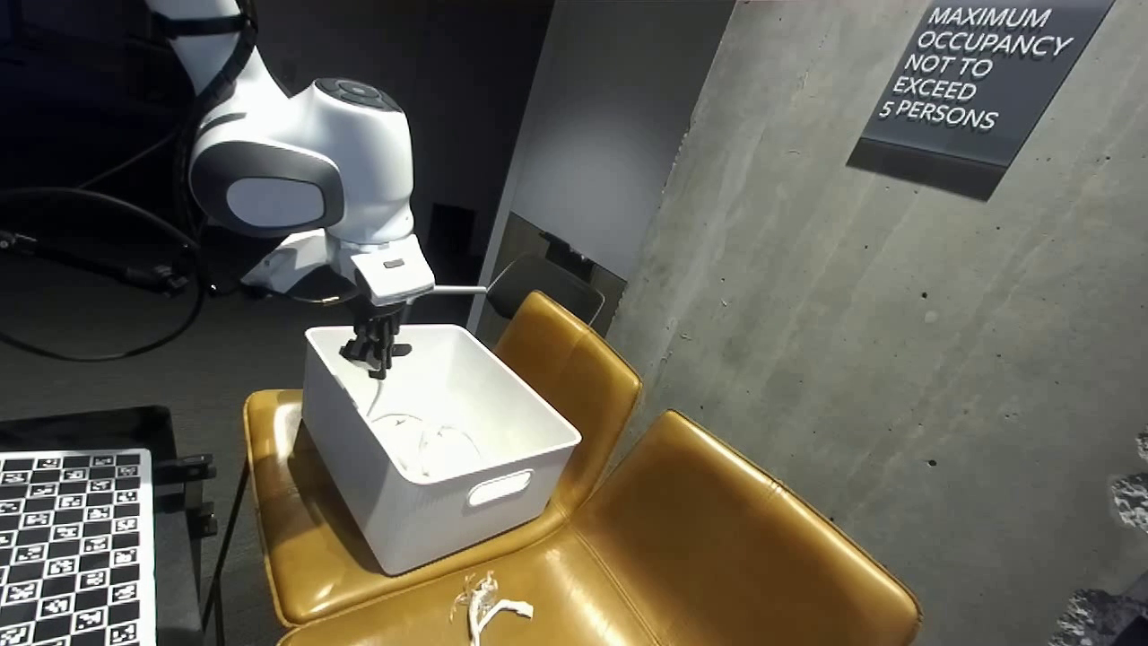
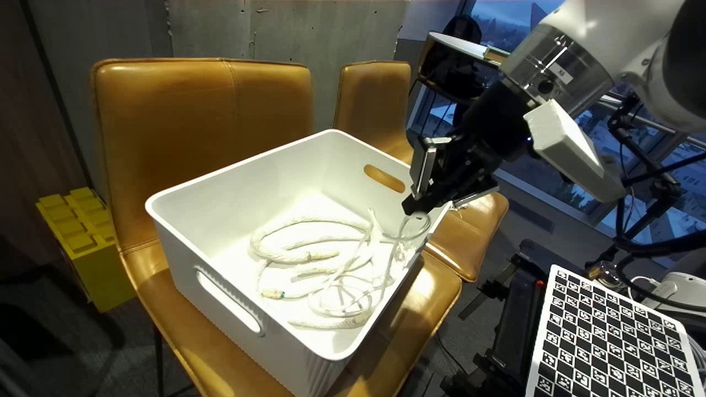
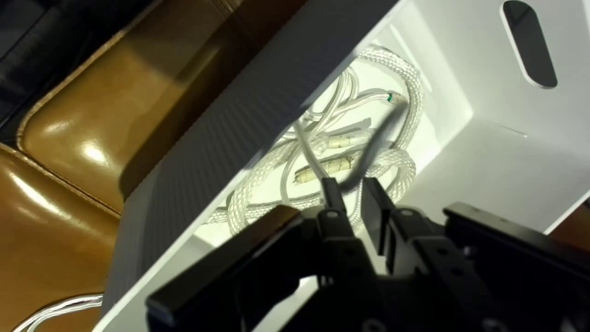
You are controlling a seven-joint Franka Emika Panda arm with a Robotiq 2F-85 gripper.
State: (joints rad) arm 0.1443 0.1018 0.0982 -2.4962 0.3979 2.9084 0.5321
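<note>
- A grey concrete wall [image 1: 807, 314] filled the right of the frame in an exterior view, with a dark sign [image 1: 978, 81] about occupancy near the upper right corner.
- Tan chairs [image 1: 744, 529] stood by that wall, from the centre to the lower right.
- A white bin [image 1: 430, 525] sat on a chair seat near the middle of the frame in both exterior views, its open top facing up.
- On the bottom of the bin lay a thick braided rope [image 3: 415, 92] in loops, with yellowish tape [image 3: 329, 168] among them.
- A thin white cord [image 3: 310, 152] lay partly coiled beside the rope, and one length of it rose to the gripper [image 3: 351, 184], just left of centre in the wrist view.
- The gripper pointed down over the bin, at the bin's upper left end in an exterior view. Its fingers [image 3: 334, 196] were parted by a narrow gap, not clenched; whether the cord touched one of them was hard to tell.
- A dark, blurred strip [image 3: 372, 145] curved from the fingertips towards the upper right of the wrist view.
- A small cable bundle [image 1: 485, 597] lay on a seat at the bottom centre.
- A checkered board [image 1: 76, 547] showed at lower left, and a yellow block [image 2: 105, 275] stood at the left edge in an exterior view.
</note>
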